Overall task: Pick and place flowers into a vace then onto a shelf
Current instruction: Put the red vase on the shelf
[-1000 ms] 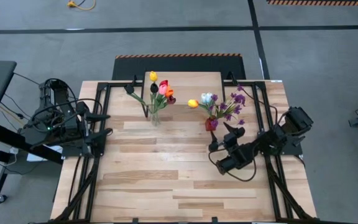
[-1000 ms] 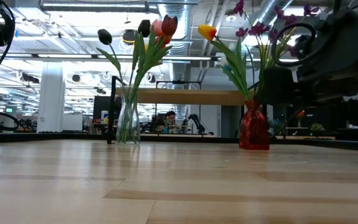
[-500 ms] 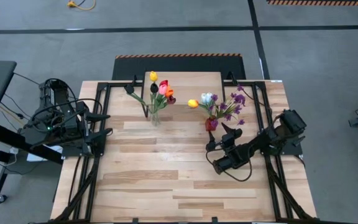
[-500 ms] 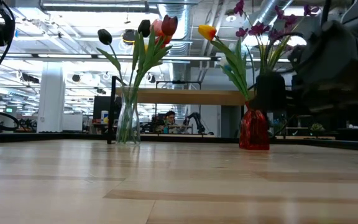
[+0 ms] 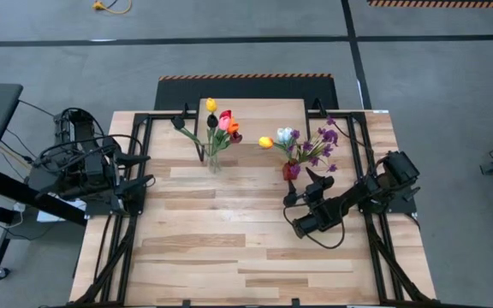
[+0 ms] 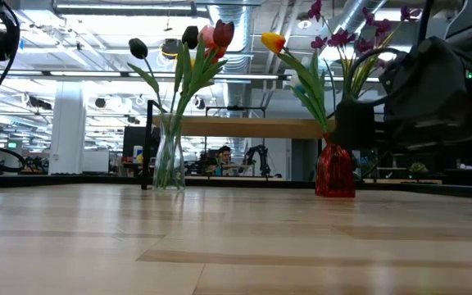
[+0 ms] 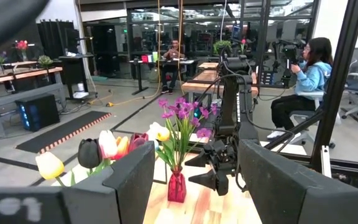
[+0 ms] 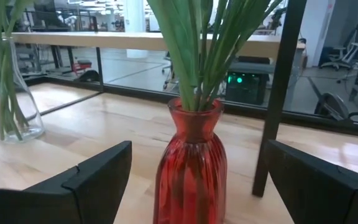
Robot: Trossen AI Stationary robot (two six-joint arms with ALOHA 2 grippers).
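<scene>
Just in front of my right hand [image 5: 298, 190] stands the red vase [image 8: 190, 163], its green stems and purple sprigs [image 5: 322, 144] rising from the neck; my fingers [image 8: 98, 177] are spread wide to either side of it, not touching. The clear vase [image 6: 169, 157] of tulips [image 5: 222, 122] stands apart on the tabletop [image 5: 229, 248], below the shelf [image 6: 252, 127]. My left hand [image 7: 191, 180] waits spread at the tabletop's left edge.

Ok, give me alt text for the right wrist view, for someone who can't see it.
A red ribbed glass vase holding green flower stems stands on the wooden table, centred between the right gripper's two open dark fingers, not touching them. A clear glass vase with more stems stands farther off, and the shelf spans the background.
</scene>
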